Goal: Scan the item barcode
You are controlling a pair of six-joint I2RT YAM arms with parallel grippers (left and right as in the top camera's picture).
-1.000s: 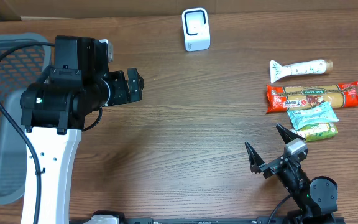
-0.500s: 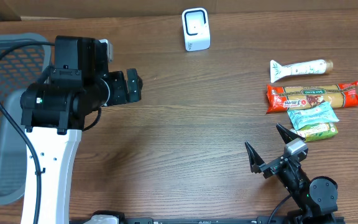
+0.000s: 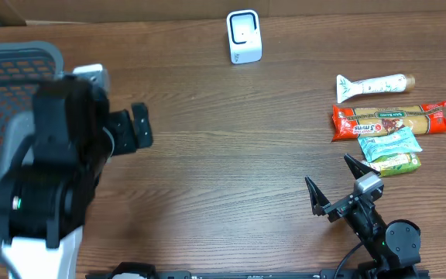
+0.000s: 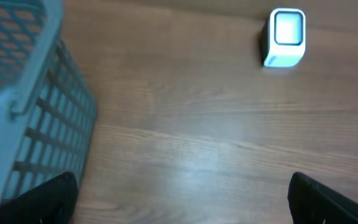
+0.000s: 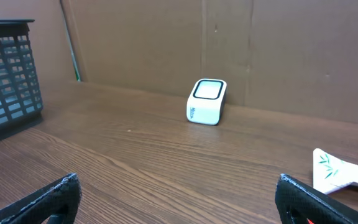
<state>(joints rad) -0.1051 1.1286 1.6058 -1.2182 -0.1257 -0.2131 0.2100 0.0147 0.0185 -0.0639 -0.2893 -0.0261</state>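
Status: left claw point(image 3: 132, 130) and right claw point(image 3: 328, 172) both wide, empty. Teal packet point(image 3: 391, 144) prob. light, soft, slick film. Grip across a short edge, leaving the barcode clear.

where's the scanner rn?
The white scanner stands at the far edge of the table, near the middle in the overhead view, by the cardboard wall; the basket lies off to its left, the white tube and other packets to its right.

The white boxy scanner point(image 3: 244, 36) is standing far-centre on the brown wooden counter point(image 3: 231, 155). The grey mesh basket point(image 3: 6, 58) is sitting at left. A white tube point(image 3: 374, 85), red packet point(image 3: 389, 121), teal pouch point(image 3: 391, 144) and green packet point(image 3: 399, 163) are lying in a column at right.
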